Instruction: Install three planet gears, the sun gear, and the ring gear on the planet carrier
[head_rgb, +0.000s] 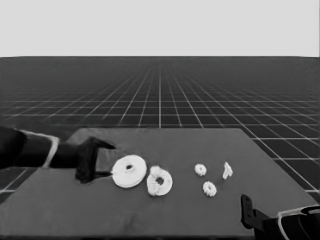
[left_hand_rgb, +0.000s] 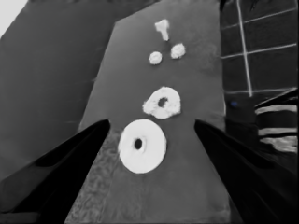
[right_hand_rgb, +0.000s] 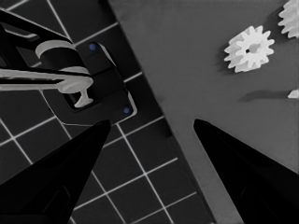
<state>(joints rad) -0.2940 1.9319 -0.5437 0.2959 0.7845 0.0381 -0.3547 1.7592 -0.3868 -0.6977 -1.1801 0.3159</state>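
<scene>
Head view: gears on smaller round part (head_rgb: 159, 181), beside larger round part (head_rgb: 129, 171).

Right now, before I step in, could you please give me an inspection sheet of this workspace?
Surface: dark table, parts in a row across its middle.
Job's things: larger round part lies flat beside the smaller round part, not on it. The smaller part has a lumpy outline, so gears may sit on it; cannot tell. Two loose gears lie further right.
Clutter: thin white piece beside the loose gears.
Grippers: left hand open at the table's left end, next to the larger round part and not holding it. Right hand open and parked at the near right corner.
Cables: nothing seen.
Surroundings: grid floor; dark machinery past the table's edge.
</scene>
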